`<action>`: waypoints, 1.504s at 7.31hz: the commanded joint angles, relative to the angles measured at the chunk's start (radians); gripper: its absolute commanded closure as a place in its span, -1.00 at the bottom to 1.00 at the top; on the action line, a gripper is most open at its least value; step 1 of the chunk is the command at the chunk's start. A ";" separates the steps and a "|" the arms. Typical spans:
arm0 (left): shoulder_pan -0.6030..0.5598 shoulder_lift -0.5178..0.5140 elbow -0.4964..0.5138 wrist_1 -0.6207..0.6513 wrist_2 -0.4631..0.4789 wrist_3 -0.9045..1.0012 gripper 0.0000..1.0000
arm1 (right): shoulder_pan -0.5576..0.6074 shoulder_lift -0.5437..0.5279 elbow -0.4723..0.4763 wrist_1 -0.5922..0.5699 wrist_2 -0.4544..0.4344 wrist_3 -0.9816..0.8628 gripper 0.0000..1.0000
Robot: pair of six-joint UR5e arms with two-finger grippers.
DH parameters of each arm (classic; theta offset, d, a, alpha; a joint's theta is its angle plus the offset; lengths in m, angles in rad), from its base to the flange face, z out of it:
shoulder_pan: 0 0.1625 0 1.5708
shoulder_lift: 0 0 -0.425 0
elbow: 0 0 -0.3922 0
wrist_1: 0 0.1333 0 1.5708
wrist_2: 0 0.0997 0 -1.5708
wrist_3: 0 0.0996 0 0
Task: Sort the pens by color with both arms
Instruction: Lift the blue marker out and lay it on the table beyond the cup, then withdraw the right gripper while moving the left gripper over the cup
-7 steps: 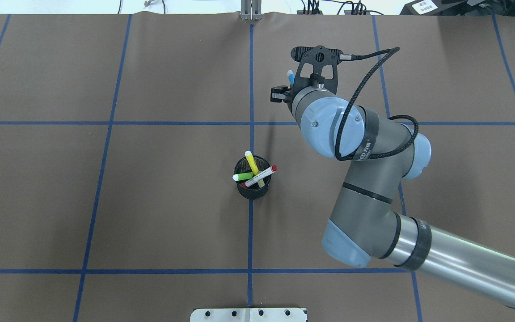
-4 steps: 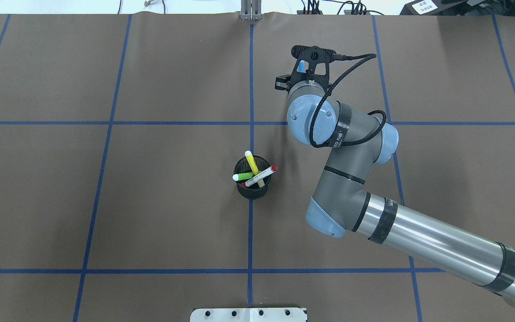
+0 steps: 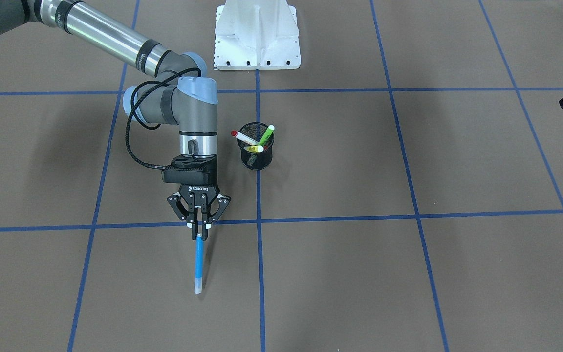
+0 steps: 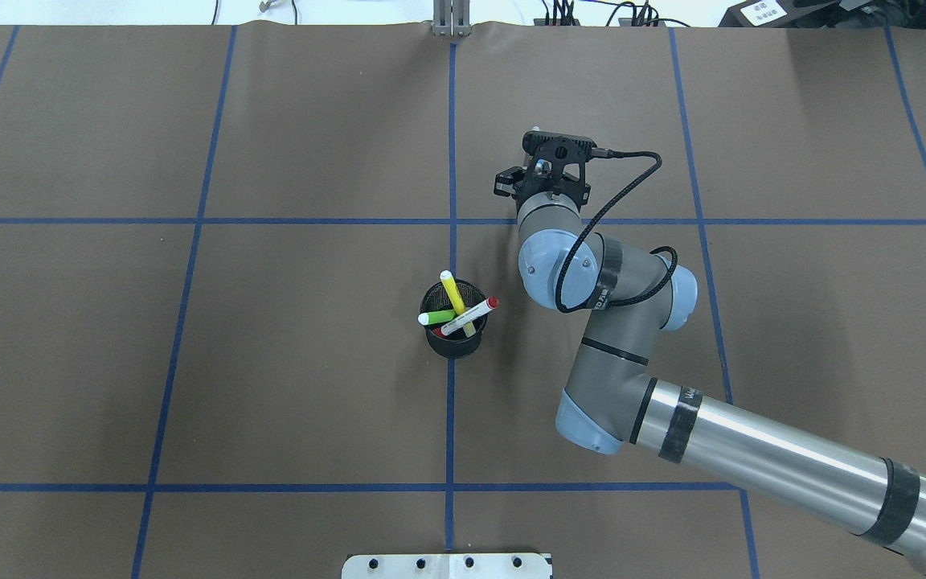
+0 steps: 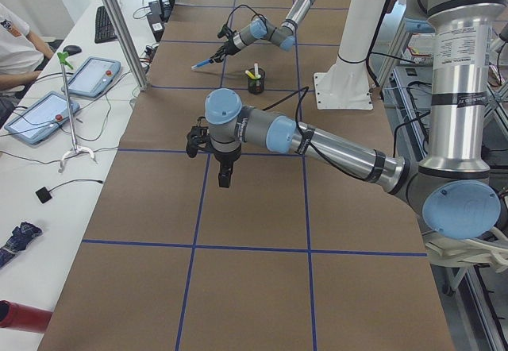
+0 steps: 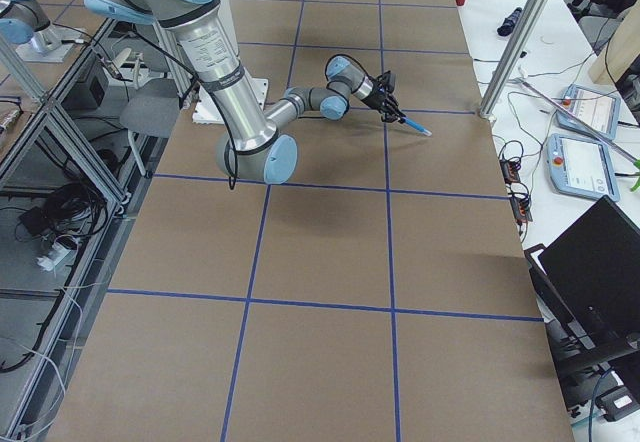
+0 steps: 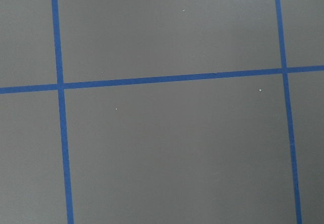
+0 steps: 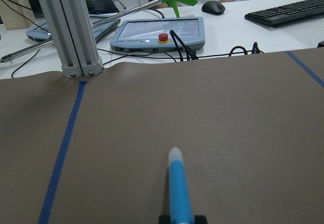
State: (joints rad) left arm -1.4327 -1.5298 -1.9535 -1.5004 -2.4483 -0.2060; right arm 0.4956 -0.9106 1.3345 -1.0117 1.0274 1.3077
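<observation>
Blue pen (image 3: 198, 261) is clamped in my right gripper (image 3: 199, 233), fingers pinched narrow on its upper end; the barrel runs out ahead of me, away from my base, and the pale tip slopes down toward the brown table cover (image 3: 408, 274); whether that tip touches the paper I cannot tell. My right wrist camera shows the blue barrel jutting out between the finger ends, pale tip leading. From the front-facing view, the gripper sits right over a blue tape line (image 3: 335, 217), just to my right of the centre line.

Back toward my base, near the gripper but apart from it, stands the black mesh cup (image 3: 257, 155) on the centre line; three pens lean in it, crossing each other: the green pen (image 3: 266, 134), the yellow pen (image 3: 254, 148) and the white pen with the red cap (image 3: 243, 137).

Well off to the other side, my left gripper (image 5: 225, 180) hangs pointing down over the cover; wide or narrow, I cannot tell; its wrist camera shows only brown paper and tape lines.
</observation>
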 commanded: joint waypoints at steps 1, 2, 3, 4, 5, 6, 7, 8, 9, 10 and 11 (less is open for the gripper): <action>0.000 -0.003 -0.001 0.000 0.002 -0.001 -1.00 | -0.009 -0.033 0.000 0.057 -0.001 -0.005 0.69; 0.000 -0.004 -0.002 -0.001 0.002 -0.013 -1.00 | -0.009 -0.036 0.006 0.059 0.002 -0.001 0.38; 0.000 -0.015 -0.004 -0.001 0.003 -0.044 -1.00 | -0.009 -0.039 0.012 0.059 0.011 -0.004 -0.20; 0.002 -0.029 -0.010 0.000 0.003 -0.082 -1.00 | -0.009 -0.043 0.018 0.059 0.011 -0.007 -0.68; 0.006 -0.047 -0.018 0.000 0.003 -0.137 -1.00 | -0.009 -0.071 0.066 0.059 0.019 -0.008 -0.82; 0.021 -0.070 -0.021 0.002 0.005 -0.195 -1.00 | -0.008 -0.126 0.157 0.058 0.066 -0.010 -0.97; 0.076 -0.102 -0.039 0.000 0.011 -0.317 -1.00 | 0.000 -0.187 0.269 0.047 0.118 -0.011 -0.97; 0.169 -0.143 -0.083 0.002 0.096 -0.481 -1.00 | 0.020 -0.244 0.355 0.045 0.166 -0.011 -0.97; 0.274 -0.186 -0.120 0.008 0.185 -0.632 -1.00 | 0.068 -0.296 0.417 0.044 0.254 -0.011 -0.97; 0.375 -0.241 -0.134 0.017 0.262 -0.805 -1.00 | 0.140 -0.359 0.469 0.045 0.372 -0.018 -0.97; 0.473 -0.333 -0.133 0.075 0.323 -0.990 -0.99 | 0.240 -0.429 0.512 0.045 0.522 -0.063 -0.97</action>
State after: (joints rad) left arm -1.0896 -1.7643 -2.0756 -1.4748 -2.2151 -0.9631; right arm 0.6257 -1.2529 1.7810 -0.9665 1.3774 1.2823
